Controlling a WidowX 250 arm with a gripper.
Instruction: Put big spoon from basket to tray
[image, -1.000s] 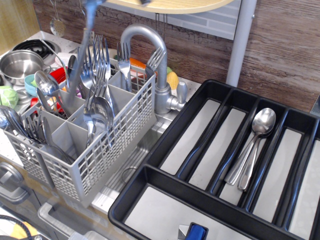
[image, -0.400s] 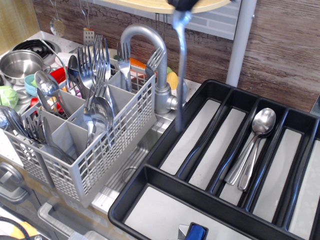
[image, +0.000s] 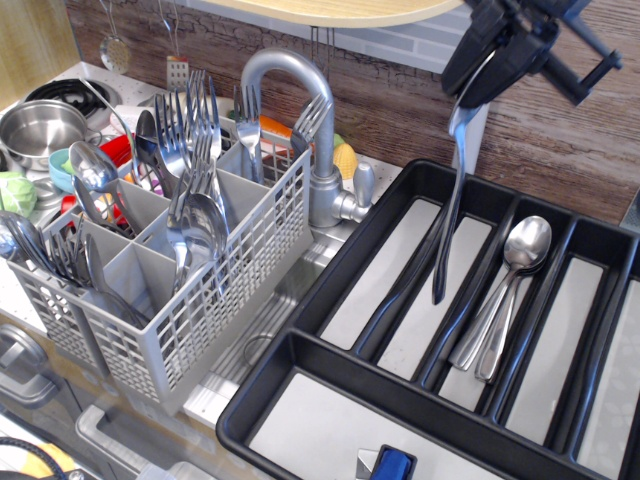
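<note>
- Over the last second the big spoon (image: 449, 205) has travelled from above the basket (image: 165, 300), past the tap (image: 300, 110), to a spot over the tray (image: 330, 375); the carry is nearly done and what remains looks like lowering and letting go.
- The gripper (image: 478, 82) is clamped on the spoon's bowl end at the top right of the view, so the spoon hangs almost upright with the handle pointing down.
- The handle tip hovers above the tray's left-hand slots, seemingly near the divider between the 2nd and 3rd slot from the left; I cannot tell whether it touches the tray yet.
- The spoon reads as a long, slim strip of polished steel, dark in reflection along the shaft and widening slightly at its lower end; the bowl is mostly hidden by the gripper.
- 2 spoons (image: 505, 295) already lie in the 3rd slot, bowls toward the wall, which suggests that slot as the target.
- The basket holds more forks and spoons in its upright compartments, well apart from the hanging spoon.
- Judgement: the spoon must tip flat as it descends, or its handle may catch on a divider.
</note>
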